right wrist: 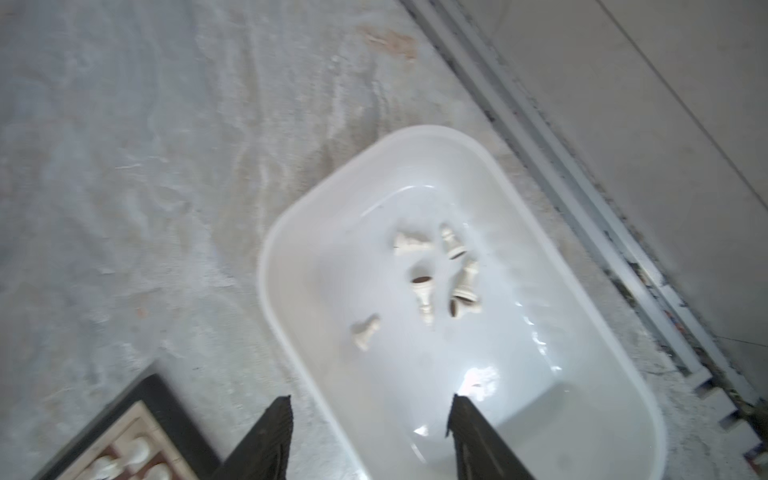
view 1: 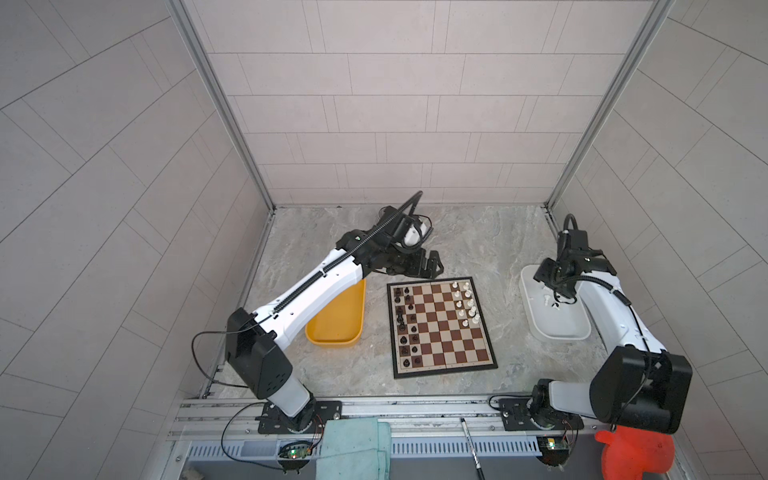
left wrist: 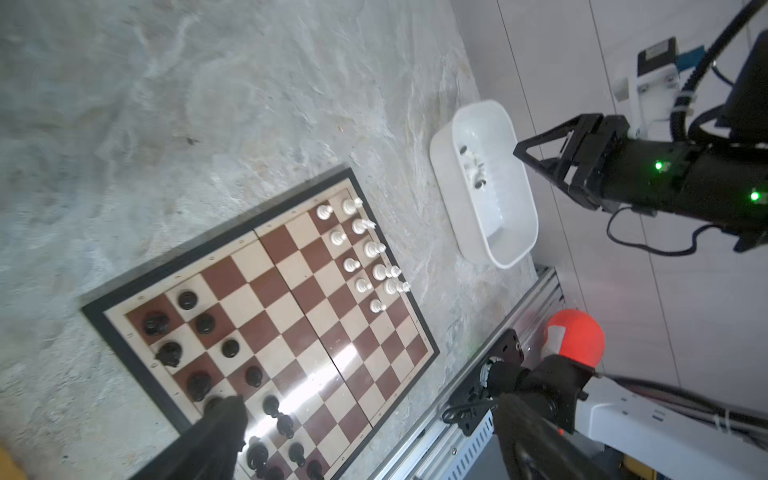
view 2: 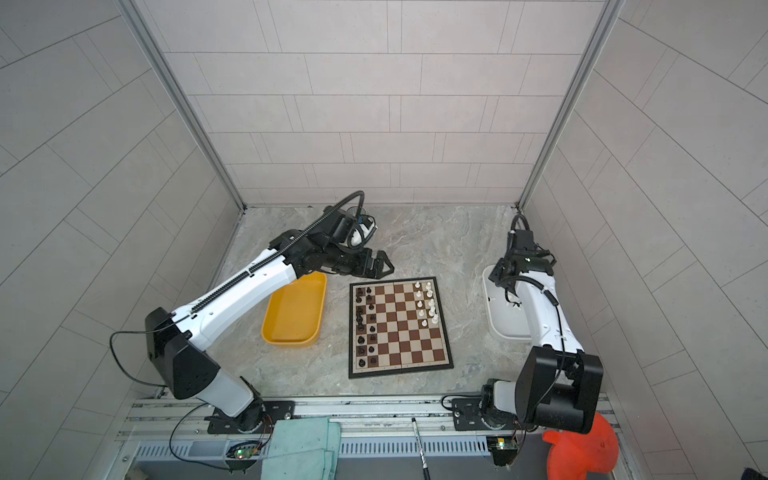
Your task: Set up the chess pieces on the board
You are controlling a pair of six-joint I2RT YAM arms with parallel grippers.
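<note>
Right wrist view has my right jaws parted, empty, above the white tray [right wrist: 274,249], so next I reckon I descend on a toppled white piece [right wrist: 365,334]; left jaws gape, empty too.

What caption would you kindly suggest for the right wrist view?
Open right gripper hovers over the white tray holding several loose white chess pieces.

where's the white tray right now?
In both top views the white tray sits right of the board, beneath the open right gripper, with loose white pieces lying inside.
</note>
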